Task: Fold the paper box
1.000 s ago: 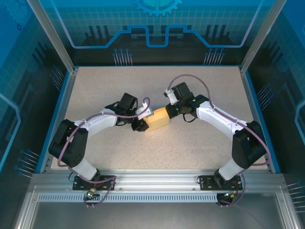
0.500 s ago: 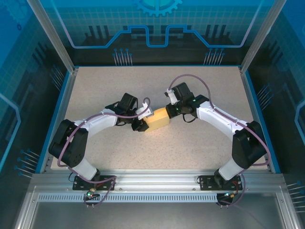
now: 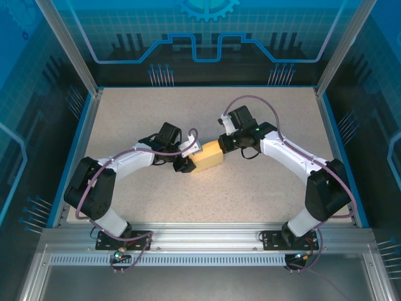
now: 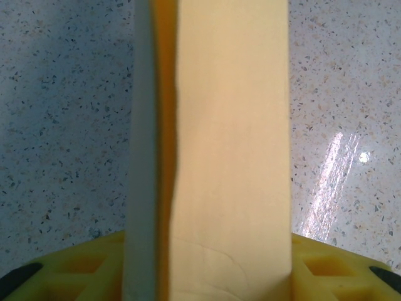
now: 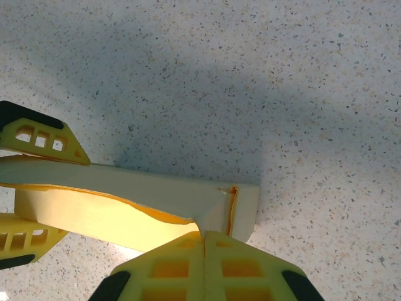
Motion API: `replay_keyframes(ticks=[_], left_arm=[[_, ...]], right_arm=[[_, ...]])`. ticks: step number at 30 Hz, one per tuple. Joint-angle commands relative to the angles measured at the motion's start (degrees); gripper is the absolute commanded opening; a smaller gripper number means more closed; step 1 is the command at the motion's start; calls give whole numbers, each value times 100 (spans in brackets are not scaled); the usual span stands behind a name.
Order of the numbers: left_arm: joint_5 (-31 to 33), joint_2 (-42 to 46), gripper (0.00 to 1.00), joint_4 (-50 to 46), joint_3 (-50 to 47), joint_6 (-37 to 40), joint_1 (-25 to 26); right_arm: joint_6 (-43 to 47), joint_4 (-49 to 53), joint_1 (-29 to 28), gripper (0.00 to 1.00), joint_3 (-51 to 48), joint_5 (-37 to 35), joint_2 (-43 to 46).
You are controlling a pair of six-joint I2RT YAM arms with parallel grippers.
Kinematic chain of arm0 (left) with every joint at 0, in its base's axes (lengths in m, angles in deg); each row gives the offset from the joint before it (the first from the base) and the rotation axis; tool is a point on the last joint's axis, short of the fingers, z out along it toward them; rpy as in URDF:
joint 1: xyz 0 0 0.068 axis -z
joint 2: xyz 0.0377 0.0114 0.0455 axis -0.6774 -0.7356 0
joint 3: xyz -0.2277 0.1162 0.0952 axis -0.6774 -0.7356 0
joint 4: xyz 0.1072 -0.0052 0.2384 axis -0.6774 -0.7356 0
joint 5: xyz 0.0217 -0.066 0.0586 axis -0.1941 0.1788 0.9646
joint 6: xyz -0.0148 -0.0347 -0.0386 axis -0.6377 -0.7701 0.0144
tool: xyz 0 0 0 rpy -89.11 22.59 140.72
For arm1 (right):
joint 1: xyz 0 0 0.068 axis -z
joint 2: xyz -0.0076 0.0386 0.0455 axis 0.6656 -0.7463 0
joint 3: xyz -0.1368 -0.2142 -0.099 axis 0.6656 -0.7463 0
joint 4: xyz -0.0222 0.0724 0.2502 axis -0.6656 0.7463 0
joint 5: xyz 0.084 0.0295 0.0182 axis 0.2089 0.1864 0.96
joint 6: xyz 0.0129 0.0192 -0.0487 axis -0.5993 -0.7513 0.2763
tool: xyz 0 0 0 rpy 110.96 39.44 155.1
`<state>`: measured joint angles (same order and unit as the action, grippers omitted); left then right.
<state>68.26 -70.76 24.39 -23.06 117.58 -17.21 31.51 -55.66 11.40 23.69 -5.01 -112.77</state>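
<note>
The paper box point(image 3: 210, 156) is a pale yellow card box lying mid-table. My left gripper point(image 3: 187, 157) is part open around its left end. In the left wrist view the paper box point(image 4: 232, 157) runs straight away from the camera between my two yellow fingers point(image 4: 338, 266), touching both, and a side flap point(image 4: 143, 163) stands along its left. My right gripper point(image 3: 223, 143) is at the box's far right corner. In the right wrist view its fingertips point(image 5: 203, 241) are shut, pinching a curled top flap point(image 5: 210, 210) of the paper box point(image 5: 113, 216).
The left gripper's yellow fingers point(image 5: 39, 135) show at the left of the right wrist view, on either side of the box. The speckled table point(image 3: 207, 113) is bounded by a blue rim point(image 3: 75, 150) and metal posts.
My right gripper has barely moved at the box's corner. The left gripper and the box stay where they were.
</note>
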Motion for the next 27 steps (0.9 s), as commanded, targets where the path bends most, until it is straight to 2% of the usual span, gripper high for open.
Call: replay_keyframes(ticks=[1, 18, 27], left_arm=[[291, -66, 50, -89, 100, -5, 5], [384, -133, 50, -116, 120, -27, 27], [367, -136, 50, -125, 145, -62, 36]], right_arm=[[-96, 176, 68, 5, 117, 137, 67], [20, -551, 95, 4, -972, -88, 174], [16, -732, 63, 2, -1076, -174, 451]])
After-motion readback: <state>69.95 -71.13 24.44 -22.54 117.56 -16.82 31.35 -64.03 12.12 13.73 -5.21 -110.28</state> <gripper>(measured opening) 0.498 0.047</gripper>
